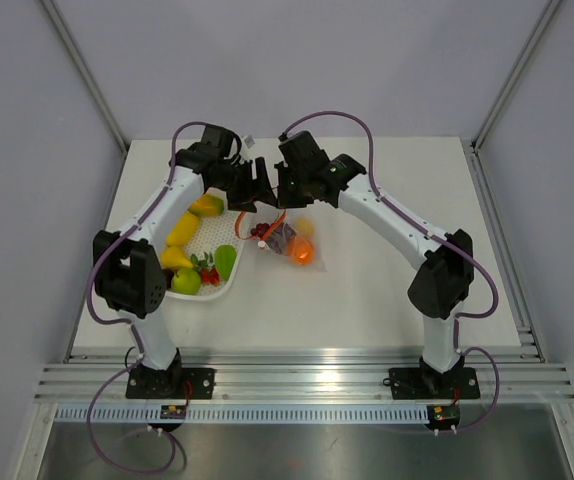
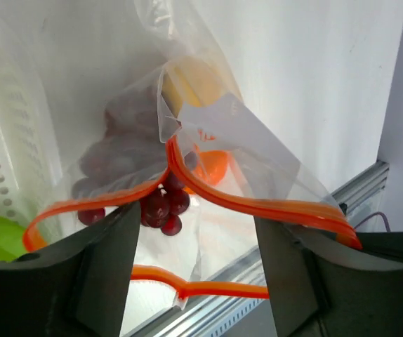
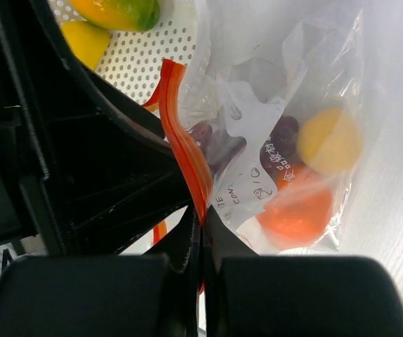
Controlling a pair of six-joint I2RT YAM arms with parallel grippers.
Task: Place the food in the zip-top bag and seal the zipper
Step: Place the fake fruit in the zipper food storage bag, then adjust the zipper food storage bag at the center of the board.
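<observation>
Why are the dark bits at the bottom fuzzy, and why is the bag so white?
Left wrist view: the left gripper's fingers sit right by the lens, so they blur; light shines through the zip-top bag and washes it out. Right wrist view: same, the right gripper's fingers blur, the bag's right side glares. Top view: sharp, evenly lit.

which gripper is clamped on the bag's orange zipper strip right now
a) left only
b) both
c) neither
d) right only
D: in the right wrist view the right gripper is shut on the zipper, while in the left wrist view the left gripper stands open, its fingers well apart on either side of the strip.
</observation>
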